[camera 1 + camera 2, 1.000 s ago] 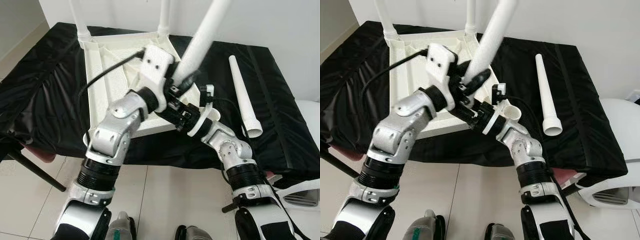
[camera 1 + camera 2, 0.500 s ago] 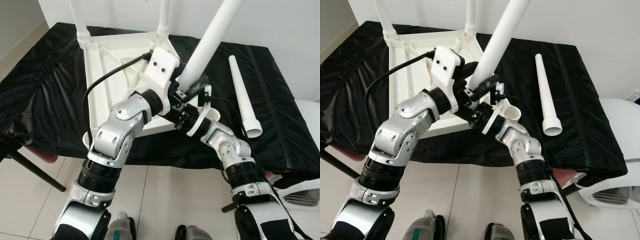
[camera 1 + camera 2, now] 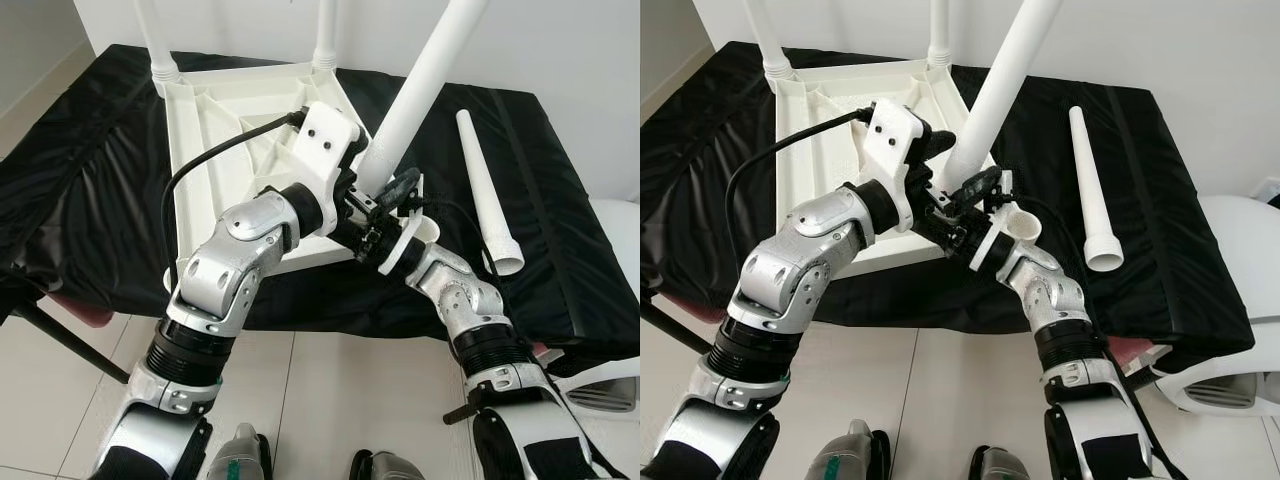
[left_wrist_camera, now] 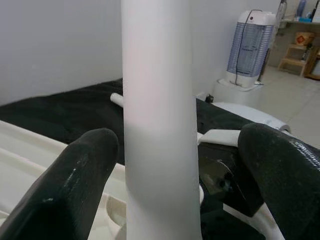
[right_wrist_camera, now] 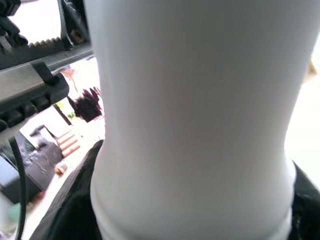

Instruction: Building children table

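The white table top point(image 3: 215, 130) lies upside down on a black-covered table point(image 3: 90, 200). Two white legs point(image 3: 155, 40) point(image 3: 327, 35) stand at its far corners. A third leg point(image 3: 425, 75) leans up and to the right over the near right corner. My right gripper point(image 3: 388, 192) is shut on its lower end, and the right wrist view shows that leg point(image 5: 195, 100) very close. My left gripper point(image 3: 352, 185) stands open astride the same leg point(image 4: 160, 125); both fingers are apart from it. A fourth leg point(image 3: 487, 190) lies loose on the cloth to the right.
A white appliance point(image 3: 1240, 330) stands on the floor at the right. A dark table strut point(image 3: 60, 340) slants down at the left. The table's front edge point(image 3: 330, 315) runs just before my arms over a tiled floor. A tower fan point(image 4: 250, 50) stands in the room beyond.
The held leg has shifted a little to the right. My left wrist has barely moved; the right gripper keeps its hold.
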`<state>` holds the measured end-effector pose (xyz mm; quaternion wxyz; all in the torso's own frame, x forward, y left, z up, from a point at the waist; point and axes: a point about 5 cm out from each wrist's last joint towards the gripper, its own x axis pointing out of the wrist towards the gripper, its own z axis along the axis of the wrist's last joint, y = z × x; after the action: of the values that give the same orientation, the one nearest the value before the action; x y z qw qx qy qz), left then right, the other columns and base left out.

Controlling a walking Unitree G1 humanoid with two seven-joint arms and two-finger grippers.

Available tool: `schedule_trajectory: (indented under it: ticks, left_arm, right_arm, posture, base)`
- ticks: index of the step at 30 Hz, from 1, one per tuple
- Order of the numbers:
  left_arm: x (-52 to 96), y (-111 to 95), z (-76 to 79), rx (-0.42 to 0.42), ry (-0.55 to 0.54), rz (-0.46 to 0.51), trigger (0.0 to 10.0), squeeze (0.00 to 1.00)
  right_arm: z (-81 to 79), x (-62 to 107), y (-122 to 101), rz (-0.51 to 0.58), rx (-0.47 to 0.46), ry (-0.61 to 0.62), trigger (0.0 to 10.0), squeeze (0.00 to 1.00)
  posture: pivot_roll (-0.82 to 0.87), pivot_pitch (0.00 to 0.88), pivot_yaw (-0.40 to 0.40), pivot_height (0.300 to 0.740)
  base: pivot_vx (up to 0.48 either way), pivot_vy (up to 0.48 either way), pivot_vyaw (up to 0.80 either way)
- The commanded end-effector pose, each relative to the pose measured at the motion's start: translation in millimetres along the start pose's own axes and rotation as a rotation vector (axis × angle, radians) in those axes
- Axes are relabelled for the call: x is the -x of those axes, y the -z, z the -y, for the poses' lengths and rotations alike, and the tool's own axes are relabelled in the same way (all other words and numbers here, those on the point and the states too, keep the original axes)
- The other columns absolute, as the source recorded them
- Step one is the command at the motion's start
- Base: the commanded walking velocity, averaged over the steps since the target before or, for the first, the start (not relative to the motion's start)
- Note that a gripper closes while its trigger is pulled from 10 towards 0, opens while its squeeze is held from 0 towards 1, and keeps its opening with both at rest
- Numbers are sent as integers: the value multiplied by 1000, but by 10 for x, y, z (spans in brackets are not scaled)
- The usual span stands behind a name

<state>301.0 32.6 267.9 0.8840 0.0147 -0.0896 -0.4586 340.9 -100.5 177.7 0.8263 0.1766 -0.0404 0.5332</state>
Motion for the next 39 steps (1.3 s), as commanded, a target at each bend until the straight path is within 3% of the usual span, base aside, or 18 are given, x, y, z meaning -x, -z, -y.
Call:
schedule_trajectory:
  ticks: [1, 7, 19, 30, 34, 39]
  left_arm:
    - [-5, -38, 84, 15, 124, -8, 10000, 0]
    - [22, -203, -81, 29, 117, 6, 10000, 0]
    - [-5, -292, -170, 45, 78, 14, 10000, 0]
    - [-96, -347, -391, 125, -5, -47, 10000, 0]
    - [-120, -475, -565, 154, -42, -90, 10000, 0]
    - [-104, -589, -626, 147, -44, -95, 10000, 0]
  right_arm:
    - [-4, -44, -67, -3, 48, -23, 10000, 0]
    - [69, -30, -104, -30, 93, -15, 10000, 0]
    - [41, -47, -43, -77, 139, -66, 10000, 0]
    - [-21, -29, 50, -165, 230, -158, 10000, 0]
    - [6, 8, 75, -190, 264, -155, 10000, 0]
    - [21, 32, 92, -206, 276, -152, 10000, 0]
  posture:
    - [76, 71, -3, 740]
    - [80, 65, -6, 740]
    - [84, 64, -8, 740]
    - [86, 67, -10, 740]
    - [86, 68, -7, 740]
    - [90, 67, -8, 740]
  base:
    - [0, 0, 0]
    - [0, 0, 0]
    - [0, 0, 0]
    - [0, 0, 0]
    - [0, 0, 0]
    - [0, 0, 0]
